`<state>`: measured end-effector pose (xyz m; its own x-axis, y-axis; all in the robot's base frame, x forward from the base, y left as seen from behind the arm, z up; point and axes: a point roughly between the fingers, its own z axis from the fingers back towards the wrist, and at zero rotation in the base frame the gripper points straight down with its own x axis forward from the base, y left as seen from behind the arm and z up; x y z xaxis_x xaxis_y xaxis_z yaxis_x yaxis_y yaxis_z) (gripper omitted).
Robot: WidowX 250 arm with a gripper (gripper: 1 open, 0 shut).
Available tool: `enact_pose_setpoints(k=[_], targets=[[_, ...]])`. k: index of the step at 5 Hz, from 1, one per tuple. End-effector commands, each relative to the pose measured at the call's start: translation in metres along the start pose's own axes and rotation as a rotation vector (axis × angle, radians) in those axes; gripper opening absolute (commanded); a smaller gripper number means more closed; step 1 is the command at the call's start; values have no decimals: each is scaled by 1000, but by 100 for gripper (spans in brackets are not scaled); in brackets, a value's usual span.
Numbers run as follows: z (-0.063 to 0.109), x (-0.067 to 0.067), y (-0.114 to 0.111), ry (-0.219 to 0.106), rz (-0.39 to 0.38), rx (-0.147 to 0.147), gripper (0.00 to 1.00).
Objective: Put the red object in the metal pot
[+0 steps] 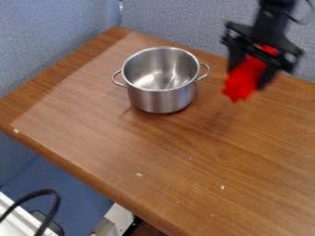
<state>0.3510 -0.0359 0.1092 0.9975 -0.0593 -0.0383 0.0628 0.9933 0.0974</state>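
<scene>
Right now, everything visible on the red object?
The red object is a bright red, elongated, plastic-looking block, blurred in this view. It hangs roughly upright, slightly tilted, clear of the wooden table, its upper end clamped in the black pincer. It sits just right of the metal pot, not inside it and apparently not touching it.

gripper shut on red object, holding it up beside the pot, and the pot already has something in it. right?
Not quite: the metal pot is empty, as the camera view shows. The rest holds: the gripper is shut on the red object, held above the table to the right of the pot.
</scene>
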Motion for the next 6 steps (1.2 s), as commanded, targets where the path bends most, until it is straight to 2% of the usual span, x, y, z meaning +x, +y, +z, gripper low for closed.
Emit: enact_pose_setpoints(k=[1,2,3,4,6], targets=[[30,-7,42,-88,49,-7,0],[27,-15,74,-72,113,-10,0],[21,-16,106,-87,190,-3,0],[18,-16,111,-94,198,-1,0],[10,-18,110,-105,202,24,0]])
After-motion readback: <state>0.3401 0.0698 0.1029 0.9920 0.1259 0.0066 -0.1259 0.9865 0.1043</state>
